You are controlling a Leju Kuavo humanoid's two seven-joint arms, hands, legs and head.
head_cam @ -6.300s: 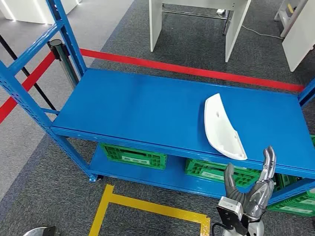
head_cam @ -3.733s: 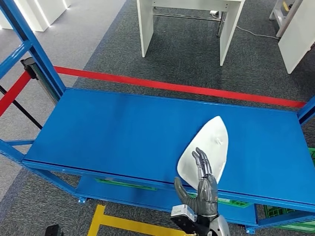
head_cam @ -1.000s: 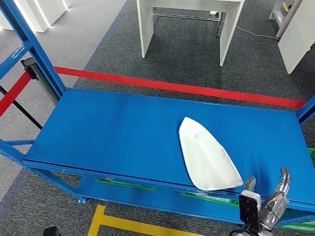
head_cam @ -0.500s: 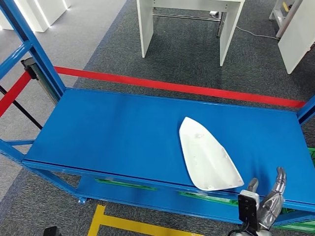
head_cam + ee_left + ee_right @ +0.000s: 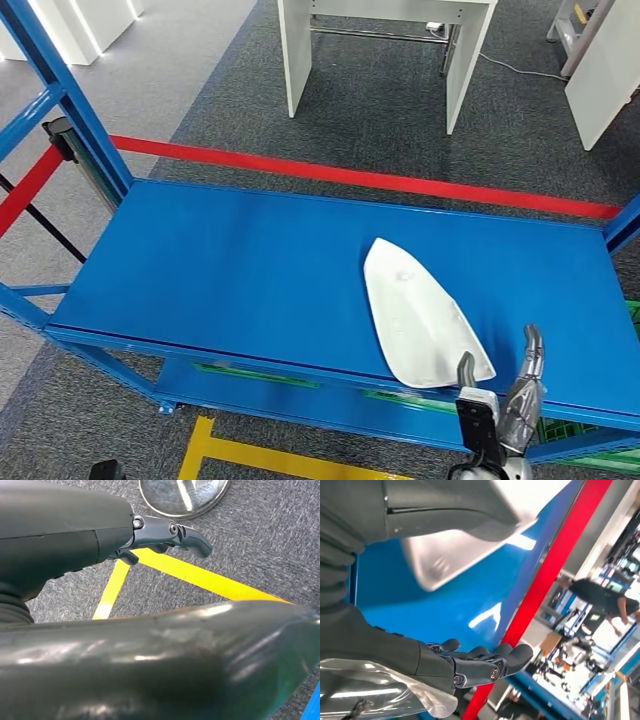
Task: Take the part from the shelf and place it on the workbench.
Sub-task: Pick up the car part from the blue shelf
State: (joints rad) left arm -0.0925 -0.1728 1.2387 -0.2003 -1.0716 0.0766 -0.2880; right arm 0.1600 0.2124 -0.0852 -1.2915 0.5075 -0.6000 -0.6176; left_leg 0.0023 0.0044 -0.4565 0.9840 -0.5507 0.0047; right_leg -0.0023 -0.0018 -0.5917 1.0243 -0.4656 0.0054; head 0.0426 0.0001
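The white curved part lies flat on the blue shelf top, right of its middle and reaching almost to the front edge. My right hand is up at that front edge by the part's near right corner, holding nothing. Its thumb stands close to the part's rim and its fingers are raised over the shelf to the right. In the right wrist view the part shows between the spread thumb and the fingers of that hand. My left hand hangs over the carpet with nothing in it.
A red line crosses the carpet behind the shelf, with a white table beyond it. Blue uprights stand at the left end. Green crates sit below, yellow tape marks the floor in front, and a person stands far off.
Over the last second my right hand has moved left and up to the part's near corner. Earlier it lay on the part, which has since turned on the shelf.
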